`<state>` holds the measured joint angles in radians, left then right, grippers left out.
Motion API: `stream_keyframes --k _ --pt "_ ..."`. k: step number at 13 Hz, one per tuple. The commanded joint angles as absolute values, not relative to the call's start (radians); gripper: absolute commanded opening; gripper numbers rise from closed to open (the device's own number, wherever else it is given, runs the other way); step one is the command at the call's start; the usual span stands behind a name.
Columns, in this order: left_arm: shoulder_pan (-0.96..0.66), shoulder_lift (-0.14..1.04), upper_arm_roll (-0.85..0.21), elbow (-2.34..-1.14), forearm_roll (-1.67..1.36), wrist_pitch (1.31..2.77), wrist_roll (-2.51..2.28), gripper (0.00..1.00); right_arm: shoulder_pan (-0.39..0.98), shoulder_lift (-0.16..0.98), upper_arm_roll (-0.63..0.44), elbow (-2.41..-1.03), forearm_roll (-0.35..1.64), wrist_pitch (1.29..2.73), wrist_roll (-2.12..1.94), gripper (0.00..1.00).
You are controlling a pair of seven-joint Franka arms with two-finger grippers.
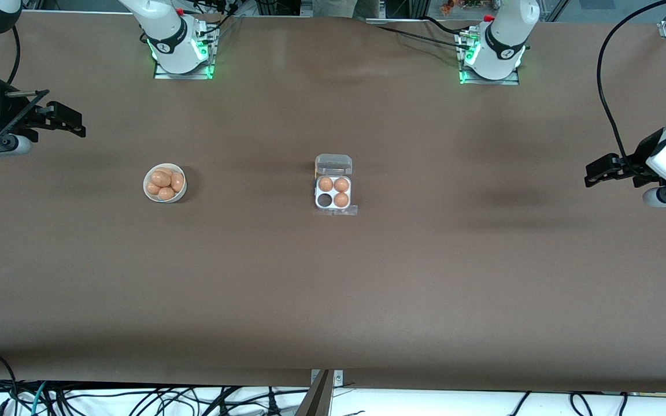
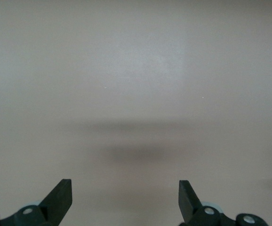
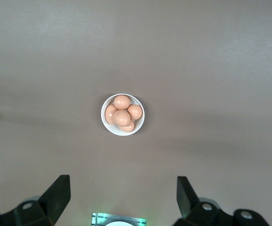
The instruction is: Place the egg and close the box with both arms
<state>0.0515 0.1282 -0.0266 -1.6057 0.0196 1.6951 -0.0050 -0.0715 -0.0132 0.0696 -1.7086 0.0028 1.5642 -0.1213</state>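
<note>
since the bowl (image 1: 165,183) of eggs sits left of centre in the front view, the right gripper (image 1: 70,121), wide open and empty at the upper left, is nearer than the left gripper (image 1: 599,172), also open and empty; the box (image 1: 333,192) lies mid-frame, lid open, one cell vacant

1. Both arms: white shells w/ black joint rings, black cables, green glow at bases, top of frame.
2. Left gripper (image 1: 590,175) & right gripper (image 1: 78,124): black, 2-finger.
3. Silver screws near finger mounts.
</note>
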Motion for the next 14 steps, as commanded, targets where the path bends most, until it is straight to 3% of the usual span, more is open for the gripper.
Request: stream_keyframes --k 1,14 --pt "0.06 0.14 -0.028 -1.577 -0.003 1.68 0.023 1.0 -0.077 -0.009 0.08 -1.678 0.009 1.546 -0.11 1.0" --pt "0.06 0.14 -0.028 -1.537 -0.011 1.68 0.021 1.0 -0.063 -0.014 0.15 -1.695 0.044 1.516 0.046 1.0"
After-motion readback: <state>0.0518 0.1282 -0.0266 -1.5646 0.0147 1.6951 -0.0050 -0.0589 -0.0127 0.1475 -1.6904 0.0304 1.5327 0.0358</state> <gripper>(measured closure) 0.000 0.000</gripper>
